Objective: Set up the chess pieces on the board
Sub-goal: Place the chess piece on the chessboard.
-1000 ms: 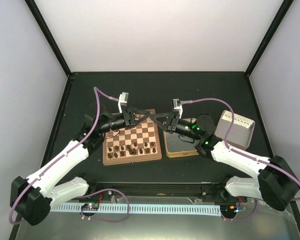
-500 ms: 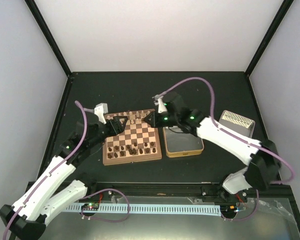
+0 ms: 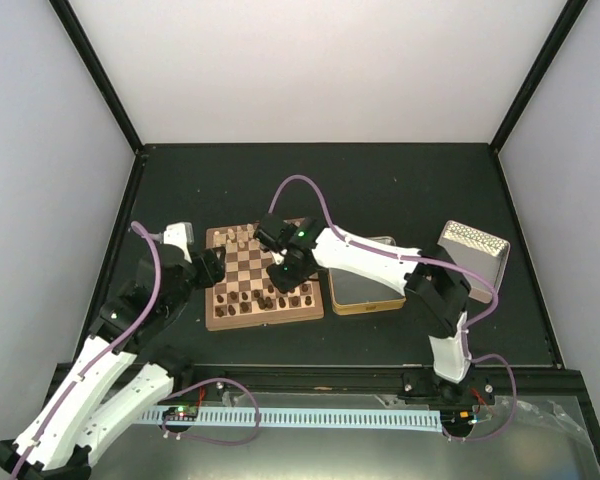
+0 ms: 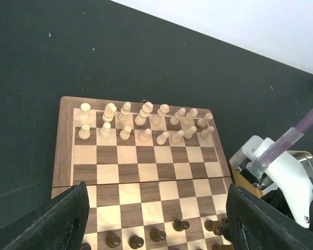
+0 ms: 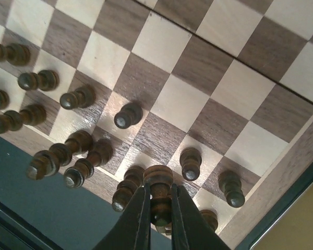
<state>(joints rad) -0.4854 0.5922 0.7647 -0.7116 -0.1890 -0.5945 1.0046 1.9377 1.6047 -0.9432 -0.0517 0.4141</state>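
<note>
Pinches one dark chessman (image 5: 157, 179) in the right gripper (image 5: 158, 197), fingers clenched on its middle with one rounded end jutting just past the tips, probably to leave that end free for setting down. Hangs directly over the board (image 5: 227, 99), close above a crowded patch: other chess pieces (image 5: 128, 115) stand just ahead of the tips and to both sides, bunched thickest to the left near the border. Reads as the carrying step, with a free square yet to be found under the tips before lowering. Calls for a straight, careful descent, given neighbours near enough to knock.

Holds the left gripper (image 4: 156, 229) spread wide with nothing between the fingers, just off the board's left edge, likely parked there to stay clear of the working arm. Shows, well ahead of those fingers, the pale chessmen (image 4: 146, 122) ranked in two rows on the far squares.
</note>
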